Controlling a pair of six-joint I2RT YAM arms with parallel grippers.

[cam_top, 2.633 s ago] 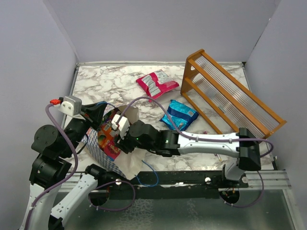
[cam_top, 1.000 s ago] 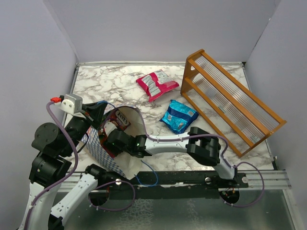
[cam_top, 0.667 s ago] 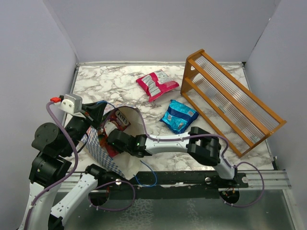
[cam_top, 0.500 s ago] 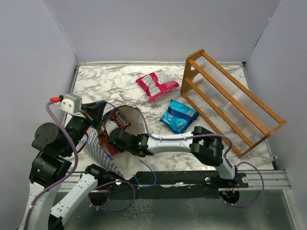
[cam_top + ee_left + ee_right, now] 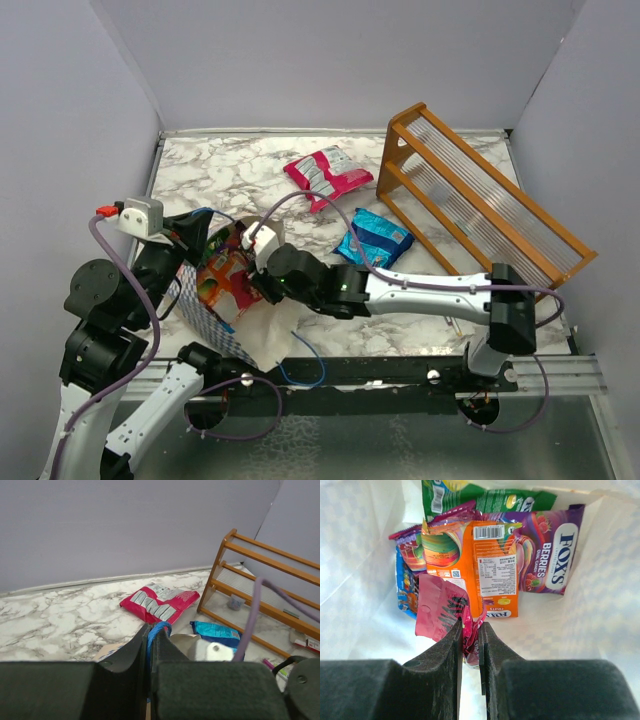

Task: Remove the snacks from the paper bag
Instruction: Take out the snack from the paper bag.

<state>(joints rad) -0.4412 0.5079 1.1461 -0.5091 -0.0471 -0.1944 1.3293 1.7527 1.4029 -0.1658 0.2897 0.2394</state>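
Two out so far: pink-and-white packet near the far edge, blue packet mid-worktop. Paper bag sits at the near-left corner. My left jaws are clamped on its blue handle, mouth open. My right jaws are inside, pinching a pink packet. To go: orange packet, purple packet, green packet.

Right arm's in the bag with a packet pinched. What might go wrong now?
The right fingers pinch only the crumpled edge of the pink packet, so it may slip free. The orange packet lies against it and may drag along. The left fingers hold just the blue handle, so the paper bag may shift.
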